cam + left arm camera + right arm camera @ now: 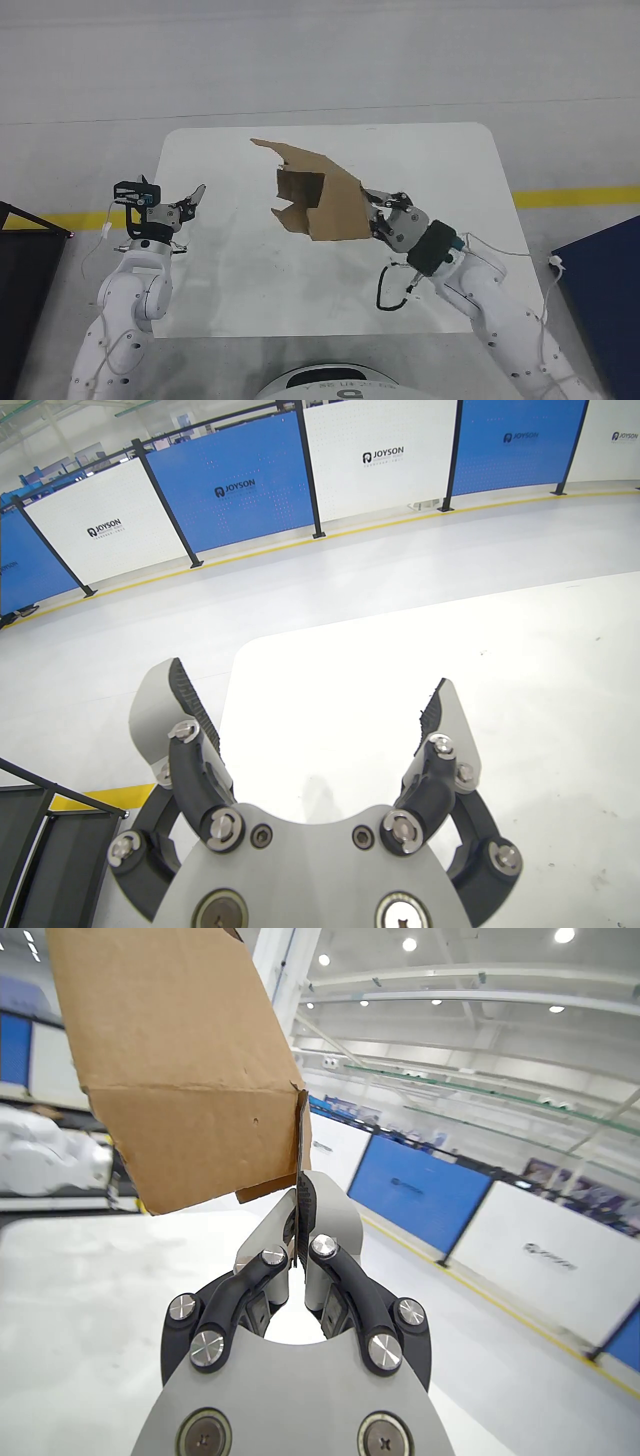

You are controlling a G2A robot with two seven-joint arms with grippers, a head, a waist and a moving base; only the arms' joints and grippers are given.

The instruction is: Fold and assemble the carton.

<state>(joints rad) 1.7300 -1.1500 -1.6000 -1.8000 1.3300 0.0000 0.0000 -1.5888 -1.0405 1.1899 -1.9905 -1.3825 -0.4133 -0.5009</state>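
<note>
Carton point(335, 205) edge pinched aloft by right gripper point(300, 1208); left gripper point(309, 687) hovers, fingers point(192, 705) spread

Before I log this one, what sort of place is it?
Probably a large industrial hall with a fenced robot test area: blue and white partition panels, a yellow floor line, and a high beamed ceiling with lights.

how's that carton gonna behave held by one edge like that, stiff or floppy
Probably light: the right tool holds the carton up by one thin panel edge. Likely fairly stiff, since its panels look flat, though the creased flaps may swing. It might twist or slip in so small a grip; the open left tool could steady it.
</note>
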